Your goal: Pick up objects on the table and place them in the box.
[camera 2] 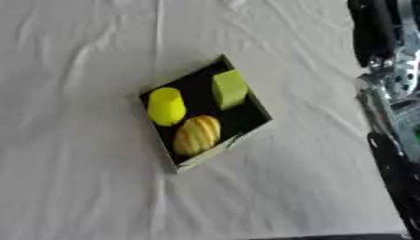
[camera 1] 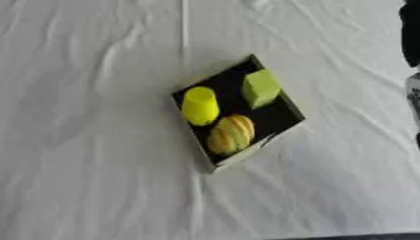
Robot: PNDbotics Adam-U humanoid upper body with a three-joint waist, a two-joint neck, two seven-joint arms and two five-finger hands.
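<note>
1. Box (camera 1: 288, 108): mid-table on white cloth (camera 1: 90, 178), holding yellow cylinder (camera 1: 199, 106), green block (camera 1: 261, 88), ribbed orange-yellow croissant (camera 1: 230, 134).
2. Judged light, rigid; cylinder smooth; best gripped across sides.
3. Right arm (camera 2: 392, 93) along right edge; hand state indeterminable. Left hand absent.

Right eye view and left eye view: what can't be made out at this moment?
- Right arm: cut off by the right edge in both views; its hand shows nowhere.
- Left arm and hand: in neither view.
- Floor of the box: hidden only under the croissant, the yellow cylinder and the green block.
- Table's near edge: only a dark strip bottom right.
</note>
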